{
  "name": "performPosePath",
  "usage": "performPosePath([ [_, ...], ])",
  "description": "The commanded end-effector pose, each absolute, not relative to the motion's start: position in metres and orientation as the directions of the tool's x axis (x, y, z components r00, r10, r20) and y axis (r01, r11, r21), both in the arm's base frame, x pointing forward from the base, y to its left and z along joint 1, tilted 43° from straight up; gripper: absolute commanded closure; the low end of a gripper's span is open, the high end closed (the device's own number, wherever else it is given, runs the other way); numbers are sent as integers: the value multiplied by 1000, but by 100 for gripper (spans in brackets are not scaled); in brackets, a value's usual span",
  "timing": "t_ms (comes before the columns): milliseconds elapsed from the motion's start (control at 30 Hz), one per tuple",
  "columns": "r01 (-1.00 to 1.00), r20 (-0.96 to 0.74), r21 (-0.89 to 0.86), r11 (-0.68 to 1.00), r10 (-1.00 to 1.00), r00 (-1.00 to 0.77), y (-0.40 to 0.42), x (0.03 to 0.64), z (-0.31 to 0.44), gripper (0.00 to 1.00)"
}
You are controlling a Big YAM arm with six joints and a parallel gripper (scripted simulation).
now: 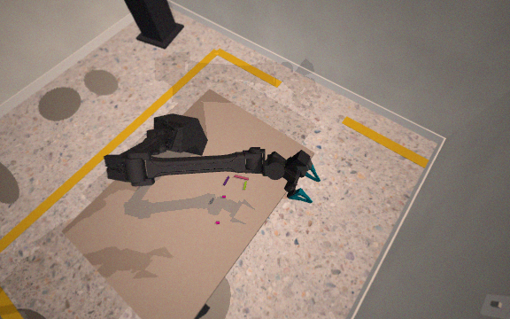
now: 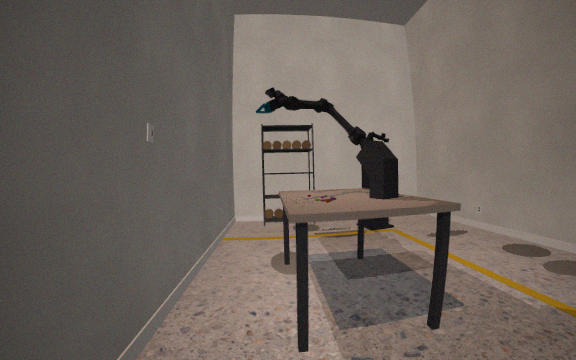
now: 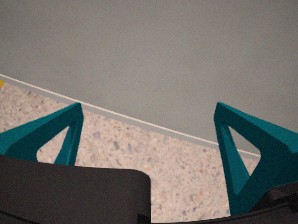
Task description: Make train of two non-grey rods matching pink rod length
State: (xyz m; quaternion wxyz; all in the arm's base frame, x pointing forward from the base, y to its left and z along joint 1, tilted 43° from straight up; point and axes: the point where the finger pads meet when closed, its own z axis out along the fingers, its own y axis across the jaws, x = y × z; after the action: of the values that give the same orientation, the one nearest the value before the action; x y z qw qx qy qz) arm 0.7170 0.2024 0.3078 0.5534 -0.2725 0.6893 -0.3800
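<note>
My gripper (image 1: pixel 313 190) is open and empty. It is held high above the table, out past the table's right edge, and it also shows in the exterior view (image 2: pixel 263 108). In the wrist view the two teal fingers stand wide apart, with only wall and floor between them. On the brown table top lie a pink rod (image 1: pixel 241 177), a purple rod (image 1: pixel 226 180), a lime rod (image 1: pixel 244 185), a small magenta rod (image 1: pixel 223 196), a grey rod (image 1: pixel 211 200) and another magenta rod (image 1: pixel 217 222). All rods lie apart from each other. In the exterior view they show as a small cluster (image 2: pixel 321 198).
The arm's black base (image 1: pixel 180 133) stands on the table's far side. A shelf with round objects (image 2: pixel 287 170) stands by the back wall. Yellow floor tape (image 1: pixel 104 151) runs around the table.
</note>
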Motion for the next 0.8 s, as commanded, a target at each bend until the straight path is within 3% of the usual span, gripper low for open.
performPosePath([
  [0, -45, -415, -892, 451, -852, -319, 179, 720, 252, 0],
  [267, 22, -464, -878, 478, -839, -283, 180, 723, 300, 0],
  [767, -9, -444, -884, 467, -847, -293, 185, 724, 277, 0],
])
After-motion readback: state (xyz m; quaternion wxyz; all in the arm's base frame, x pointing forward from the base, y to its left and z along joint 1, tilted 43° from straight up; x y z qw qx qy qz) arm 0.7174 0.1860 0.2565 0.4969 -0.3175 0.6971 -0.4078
